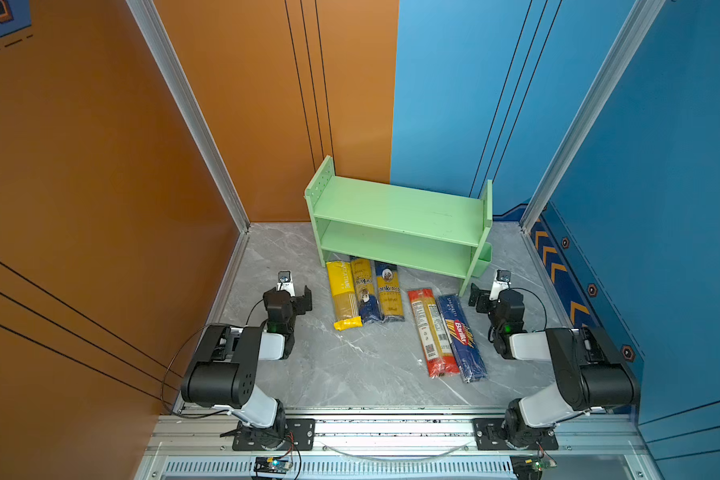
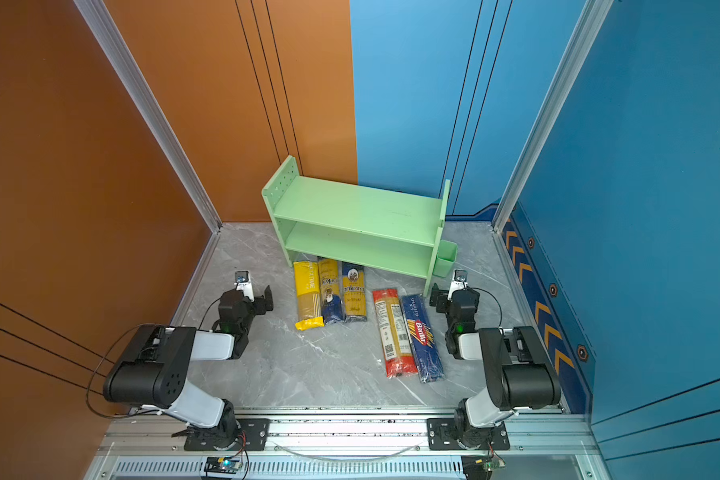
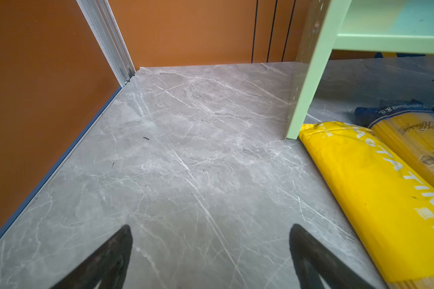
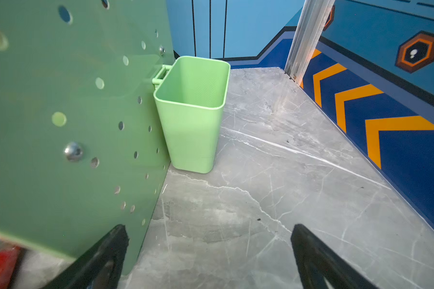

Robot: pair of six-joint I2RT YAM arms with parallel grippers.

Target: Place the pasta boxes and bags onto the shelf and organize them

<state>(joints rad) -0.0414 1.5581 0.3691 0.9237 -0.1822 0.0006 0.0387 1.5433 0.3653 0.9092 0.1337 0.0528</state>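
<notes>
The light green shelf point(image 1: 395, 208) point(image 2: 356, 216) stands at the back with both tiers bare. Five pasta packs lie flat on the marble floor in front of it. A yellow pack point(image 1: 344, 296) point(image 3: 376, 190) and two blue-and-yellow ankara packs point(image 1: 365, 291) point(image 1: 388, 293) lie side by side with their far ends under the shelf. To the right lie a red-ended clear pack point(image 1: 431, 332) and a dark blue Barilla pack point(image 1: 461, 337). My left gripper point(image 1: 304, 300) point(image 3: 211, 227) hangs open and empty left of the yellow pack. My right gripper point(image 1: 478, 297) point(image 4: 208, 227) is open and empty beside the shelf's right panel point(image 4: 60, 125).
A small green bin point(image 4: 193, 120) point(image 1: 484, 261) hangs on the shelf's right side. An orange wall point(image 1: 100, 187) closes the left, a blue wall point(image 1: 661, 208) the right, with aluminium posts point(image 1: 192, 116) in the back corners. A metal rail point(image 1: 391, 428) carries both arm bases in front.
</notes>
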